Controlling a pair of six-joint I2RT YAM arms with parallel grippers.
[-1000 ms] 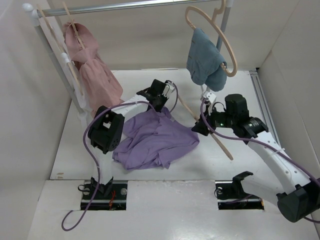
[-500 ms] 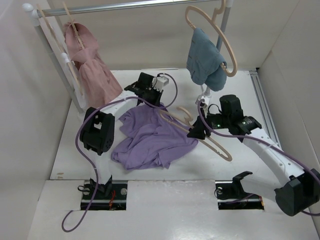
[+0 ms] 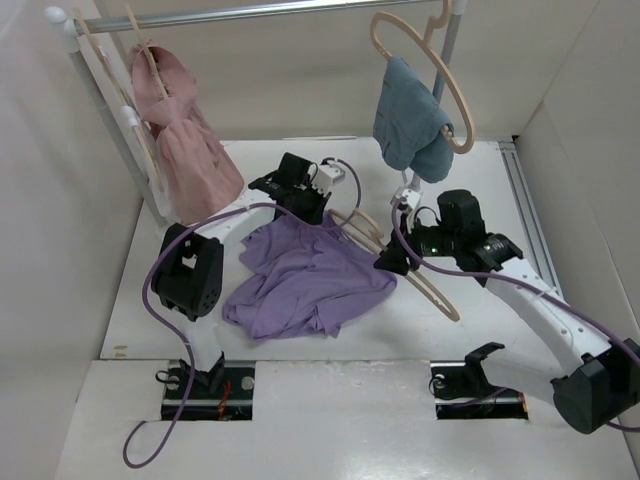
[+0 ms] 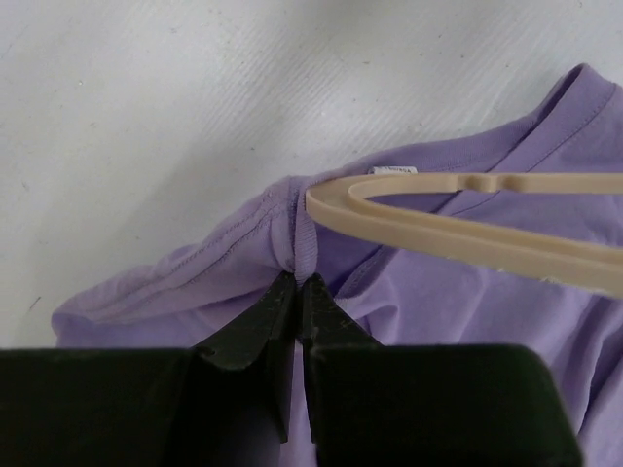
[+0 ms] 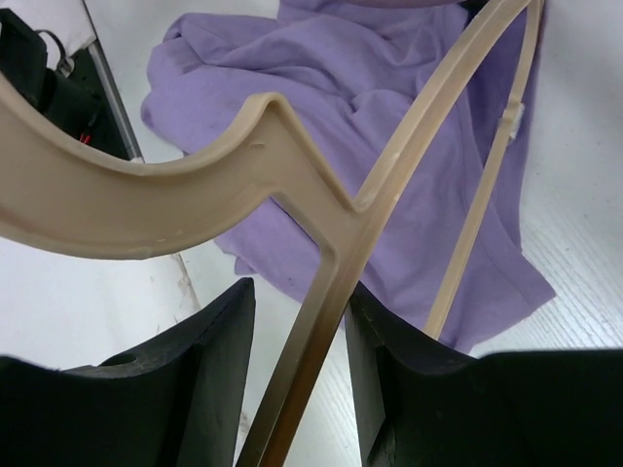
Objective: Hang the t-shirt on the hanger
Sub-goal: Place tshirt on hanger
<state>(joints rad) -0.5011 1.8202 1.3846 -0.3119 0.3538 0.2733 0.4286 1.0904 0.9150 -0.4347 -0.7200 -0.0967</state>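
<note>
The lavender t-shirt [image 3: 310, 280] lies crumpled on the white table. My left gripper [image 3: 318, 212] is shut on a fold of its collar, which the left wrist view [image 4: 297, 279] shows pinched and raised. The t-shirt [image 4: 438, 302] spreads below it. My right gripper [image 3: 390, 262] is shut on the beige hanger [image 3: 445, 303], gripping its bar below the hook. In the right wrist view the hanger [image 5: 127, 209] runs between the fingers of my right gripper [image 5: 300, 287], over the t-shirt [image 5: 341, 97]. One end of the hanger [image 4: 458, 233] sits right at the raised collar.
A clothes rack stands at the back with a metal rail [image 3: 250, 12] and a white post [image 3: 120, 130]. A dusty-pink garment [image 3: 185, 150] hangs at the left. A blue-grey garment [image 3: 410, 125] hangs on a beige hanger at the right. Walls enclose the table.
My right gripper has barely moved, and the hanger's end is still at the collar. My left gripper has shifted slightly, still holding the collar up.
</note>
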